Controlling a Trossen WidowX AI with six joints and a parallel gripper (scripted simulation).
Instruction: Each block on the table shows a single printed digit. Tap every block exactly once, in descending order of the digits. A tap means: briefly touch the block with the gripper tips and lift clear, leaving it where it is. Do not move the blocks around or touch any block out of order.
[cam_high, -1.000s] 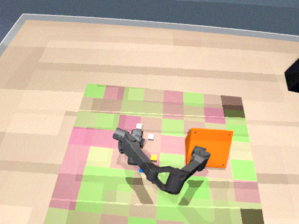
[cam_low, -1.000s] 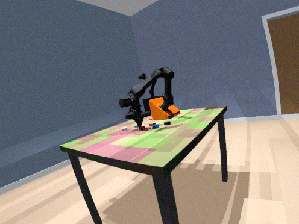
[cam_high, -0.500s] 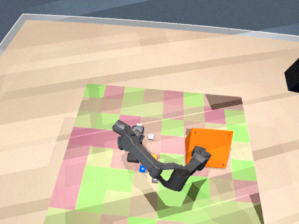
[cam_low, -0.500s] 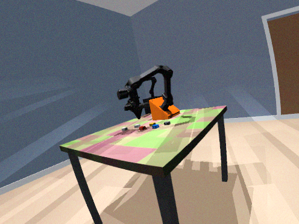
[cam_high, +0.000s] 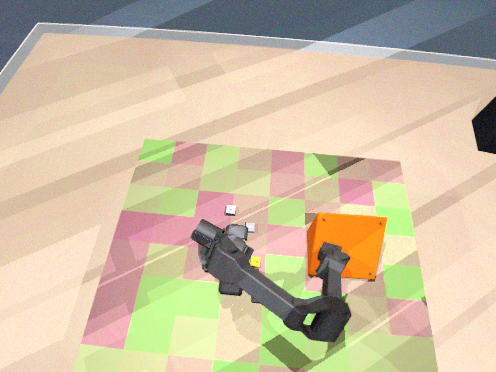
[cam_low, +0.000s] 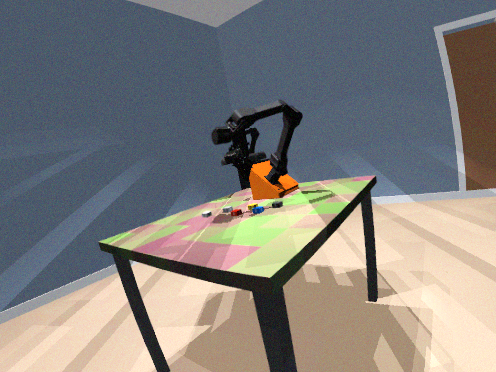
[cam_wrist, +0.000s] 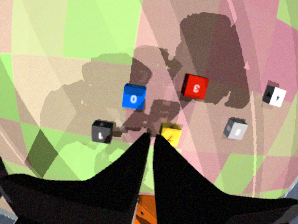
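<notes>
My gripper (cam_wrist: 151, 139) is shut and empty, its tips raised above the table, just left of the yellow block in the wrist view. The yellow block (cam_high: 255, 261) (cam_low: 252, 206) (cam_wrist: 171, 135) has a blurred digit, partly covered by a fingertip. A red block (cam_low: 236, 212) (cam_wrist: 195, 87) shows 3, a blue block (cam_low: 258, 210) (cam_wrist: 134, 96) shows 0, and a black block (cam_low: 277, 204) (cam_wrist: 102, 131) seems to show 1. A white block (cam_high: 230, 210) (cam_low: 206, 214) (cam_wrist: 274, 95) seems to show 4. The grey block's (cam_high: 250, 227) (cam_low: 227, 209) (cam_wrist: 235, 129) digit is unclear. The arm hides the red block in the top view.
A large orange wedge-shaped block (cam_high: 353, 240) (cam_low: 264, 185) stands under the arm's base. The arm's shadow falls among the blocks in the wrist view. The tabletop (cam_high: 175, 295) (cam_low: 240, 232) has a green and pink patchwork.
</notes>
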